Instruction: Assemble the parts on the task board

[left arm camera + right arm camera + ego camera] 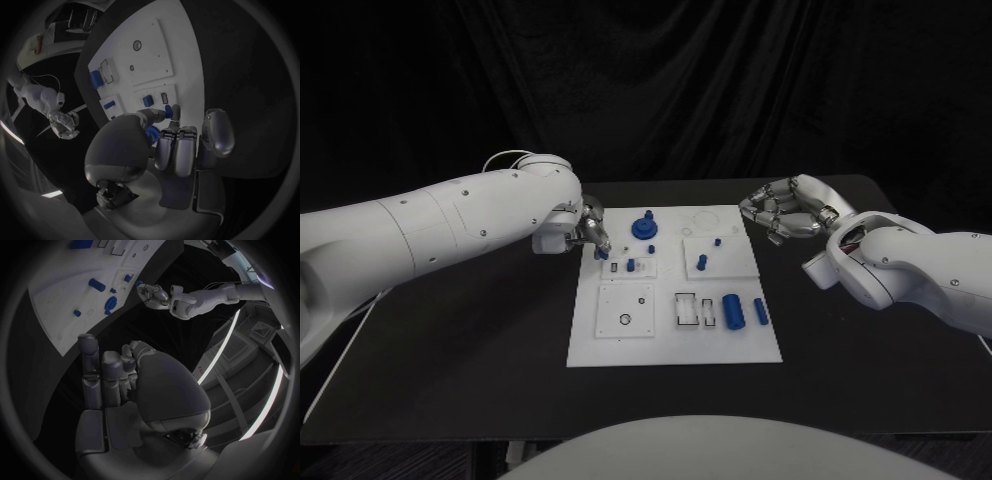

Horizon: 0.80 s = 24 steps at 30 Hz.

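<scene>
The white task board (672, 340) lies in the middle of the table. My left hand (586, 230) is at the board's left edge and pinches a small blue peg (602, 254) between thumb and a fingertip; the left wrist view shows the peg (167, 109) upright against the board (147, 55). A blue knob (643, 228) stands just right of that hand. My right hand (788, 210) hovers off the board's far right corner with its fingers curled in, and I see nothing in it (119, 375). Two blue cylinders (733, 311) lie at the board's near right.
Other small blue pegs (702, 262) stand on the board's raised white plates. A square plate with a round hole (626, 310) sits at the near left, rectangular slots (688, 308) beside it. Black table (459, 360) surrounds the board.
</scene>
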Each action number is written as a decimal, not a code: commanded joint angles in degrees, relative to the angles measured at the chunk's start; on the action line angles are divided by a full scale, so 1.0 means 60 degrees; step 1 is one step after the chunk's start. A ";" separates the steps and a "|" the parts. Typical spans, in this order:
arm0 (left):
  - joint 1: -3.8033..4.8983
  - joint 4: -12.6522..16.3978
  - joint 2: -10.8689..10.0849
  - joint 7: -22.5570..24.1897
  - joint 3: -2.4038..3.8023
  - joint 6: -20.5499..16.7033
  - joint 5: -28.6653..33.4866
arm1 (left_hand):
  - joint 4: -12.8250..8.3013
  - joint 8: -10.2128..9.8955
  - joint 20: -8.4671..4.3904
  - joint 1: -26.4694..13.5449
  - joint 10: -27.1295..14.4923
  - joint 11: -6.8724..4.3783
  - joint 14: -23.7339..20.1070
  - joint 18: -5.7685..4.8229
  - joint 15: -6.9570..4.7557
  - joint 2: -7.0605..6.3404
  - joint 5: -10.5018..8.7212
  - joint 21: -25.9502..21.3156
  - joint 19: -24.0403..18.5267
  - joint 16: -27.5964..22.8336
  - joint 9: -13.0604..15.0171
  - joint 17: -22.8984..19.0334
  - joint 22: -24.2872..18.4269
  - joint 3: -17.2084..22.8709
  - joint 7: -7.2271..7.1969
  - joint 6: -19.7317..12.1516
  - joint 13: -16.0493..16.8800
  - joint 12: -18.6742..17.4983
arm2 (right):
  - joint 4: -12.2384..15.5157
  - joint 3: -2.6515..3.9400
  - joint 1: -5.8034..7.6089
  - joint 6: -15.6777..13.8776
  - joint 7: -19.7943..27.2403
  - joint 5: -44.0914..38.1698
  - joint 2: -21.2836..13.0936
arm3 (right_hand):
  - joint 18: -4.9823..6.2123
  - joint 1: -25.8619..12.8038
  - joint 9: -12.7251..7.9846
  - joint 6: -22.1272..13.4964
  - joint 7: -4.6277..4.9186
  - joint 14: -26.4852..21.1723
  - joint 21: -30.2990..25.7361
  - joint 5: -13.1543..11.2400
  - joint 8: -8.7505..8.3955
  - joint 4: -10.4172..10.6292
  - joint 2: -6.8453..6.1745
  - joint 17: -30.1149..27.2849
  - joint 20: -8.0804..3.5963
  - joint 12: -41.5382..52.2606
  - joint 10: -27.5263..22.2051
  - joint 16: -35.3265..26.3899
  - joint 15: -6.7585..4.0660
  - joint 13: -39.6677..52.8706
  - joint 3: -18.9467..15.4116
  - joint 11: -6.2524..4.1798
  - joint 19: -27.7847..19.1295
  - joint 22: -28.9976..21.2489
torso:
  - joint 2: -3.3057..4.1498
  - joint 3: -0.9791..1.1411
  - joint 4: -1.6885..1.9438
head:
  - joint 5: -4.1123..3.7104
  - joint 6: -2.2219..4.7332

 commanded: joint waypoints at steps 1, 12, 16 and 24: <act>-0.0035 0.0020 0.0024 -0.0316 0.0008 -0.0146 0.0768 | -0.0851 0.0887 -0.0010 0.0045 0.1006 -0.0061 0.1008 -0.0138 -0.0057 0.0127 0.0038 -0.0033 -0.0018 0.0025 -0.0011 0.2516 0.1432 0.0765 -0.0403 0.0417 0.2514 0.0033 | -0.0017 0.0006 -0.0035 0.0147 0.0103 -0.0098 0.0014 | 0.0168 0.0123 0.0008 -0.0056 -0.0022 -0.0064 -0.0024 0.0040 0.0031 0.0053 -0.0007 0.0017 0.0019 0.0032 -0.0018 0.0066 0.0001 0.0015 -0.0003 0.0001 -0.0004 0.0314 | 0.0009 0.0001 -0.0005 | 0.0040 0.0001; -0.0201 0.0003 0.0032 -0.0285 0.0008 -0.0557 0.0915 | -0.0867 0.0860 -0.0013 0.0041 0.1006 -0.0061 0.1008 -0.0138 -0.0058 0.0140 0.0038 -0.0038 -0.0018 0.0025 -0.0007 0.2516 0.1430 0.0770 -0.0401 0.0412 0.2514 0.0033 | -0.0077 0.0006 -0.0080 0.0193 0.0066 -0.0151 0.0066 | 0.0160 0.0138 0.0037 -0.0121 -0.0021 -0.0034 0.0025 0.0060 0.0115 0.0074 -0.0014 0.0049 0.0016 0.0066 0.0027 0.0109 -0.0002 0.0040 0.0009 0.0000 0.0034 0.0337 | 0.0001 0.0009 -0.0012 | 0.0100 0.0001; -0.0250 0.0026 0.0003 -0.0268 0.0008 -0.0683 0.0922 | -0.0870 0.0855 -0.0013 0.0040 0.1006 -0.0060 0.1008 -0.0136 -0.0058 0.0143 0.0039 -0.0045 -0.0021 0.0025 -0.0006 0.2516 0.1428 0.0771 -0.0401 0.0414 0.2514 0.0033 | -0.0084 0.0006 -0.0084 0.0201 0.0047 -0.0154 0.0065 | 0.0159 0.0144 0.0049 -0.0150 -0.0021 -0.0020 0.0032 0.0067 0.0150 0.0083 -0.0021 0.0062 0.0015 0.0081 0.0049 0.0128 -0.0004 0.0052 0.0013 -0.0001 0.0046 0.0343 | -0.0010 0.0008 0.0002 | 0.0090 0.0001; -0.0331 0.0015 -0.0021 -0.0181 0.0007 -0.0856 0.0927 | -0.0875 0.0843 -0.0014 0.0036 0.1006 -0.0059 0.1008 -0.0120 -0.0058 0.0148 0.0041 -0.0113 -0.0057 0.0025 -0.0003 0.2516 0.1406 0.0773 -0.0399 0.0414 0.2514 0.0033 | -0.0082 0.0006 -0.0089 0.0201 0.0037 -0.0156 0.0062 | 0.0157 0.0127 0.0068 -0.0204 -0.0015 -0.0012 0.0039 0.0064 0.0213 0.0120 -0.0033 0.0053 0.0014 0.0102 0.0074 0.0140 -0.0003 0.0059 0.0008 0.0003 0.0066 0.0353 | -0.0013 0.0008 -0.0018 | 0.0141 0.0001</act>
